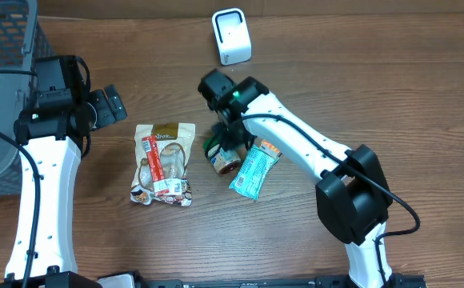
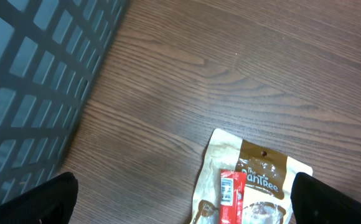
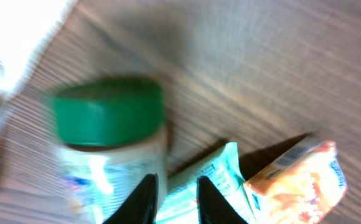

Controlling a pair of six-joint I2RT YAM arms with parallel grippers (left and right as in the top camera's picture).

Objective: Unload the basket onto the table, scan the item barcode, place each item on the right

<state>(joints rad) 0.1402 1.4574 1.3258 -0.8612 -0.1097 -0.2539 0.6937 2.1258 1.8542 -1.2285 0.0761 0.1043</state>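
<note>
Because the green-lidded jar (image 1: 223, 158) lay on its side at the middle of the worktop (image 1: 392, 80), just beside a teal snack bar (image 1: 256, 170) and well apart from the white barcode scanner (image 1: 231, 36) at the far edge, it looked the likely item to scan. It would probably handle as a stiff, smooth, fairly weighty cylinder, apt to roll and slip where the soft packets around it would merely crumple. Taking it across the body below the lid, with the label uncovered, seemed the safest hold; where its barcode sat could not be made out. The right tool (image 3: 175, 180) hung over the jar with its jaws only narrowly parted, too close to span it. One finger was just beside the jar's wall and the bar's wrapper showed through the gap. Nothing appeared clamped, though the wrist view was blurred. The left tool (image 1: 110, 106) stood wide open and empty near the grey basket (image 1: 8, 48), apart from a snack pouch (image 1: 165, 164).
</note>
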